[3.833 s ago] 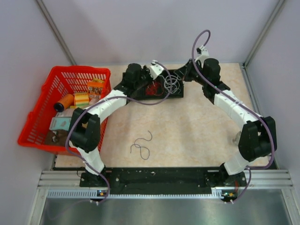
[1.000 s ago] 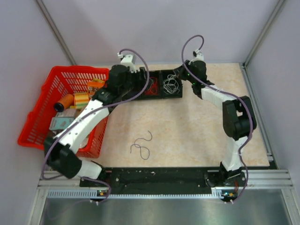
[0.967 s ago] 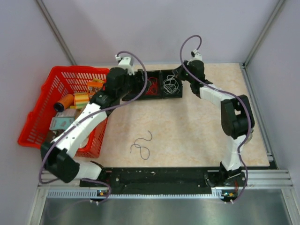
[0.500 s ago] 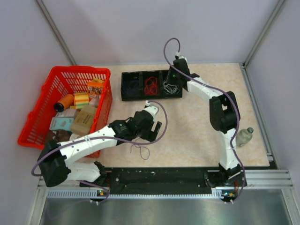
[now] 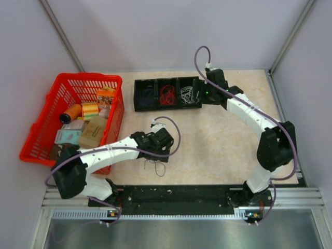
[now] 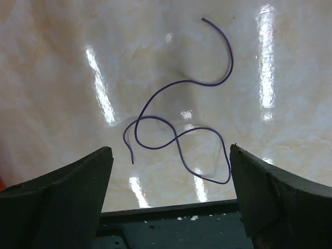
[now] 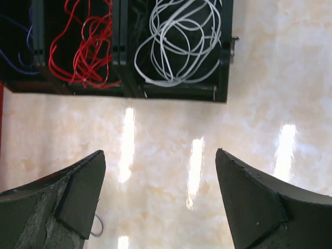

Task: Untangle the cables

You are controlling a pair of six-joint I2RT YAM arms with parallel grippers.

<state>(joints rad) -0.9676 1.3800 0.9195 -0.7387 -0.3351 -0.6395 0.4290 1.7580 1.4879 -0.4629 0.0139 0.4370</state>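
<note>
One dark blue cable (image 6: 176, 119) lies loose in loops on the beige table (image 5: 207, 145); in the top view this cable (image 5: 157, 167) shows just in front of my left gripper (image 5: 155, 154). My left gripper (image 6: 169, 150) hangs over it, open, jaws wide on either side, touching nothing. A black tray (image 5: 181, 106) at the back holds blue cables (image 5: 147, 94), red cables (image 5: 167, 95) and white cables (image 5: 188, 94), one colour per compartment. My right gripper (image 5: 203, 98) is by the tray's right end, open and empty. The right wrist view shows the white cables (image 7: 179, 39), the red cables (image 7: 85, 46) and my right gripper (image 7: 160, 153).
A red basket (image 5: 36, 140) full of boxes and spools stands at the left, close to my left arm. Walls close in the table at the back and on both sides. A black rail (image 5: 171, 194) runs along the near edge.
My left arm swung from the tray down to the front of the table and now hangs over the loose blue cable, jaws wider. My right gripper opened and drew back from the white compartment.
</note>
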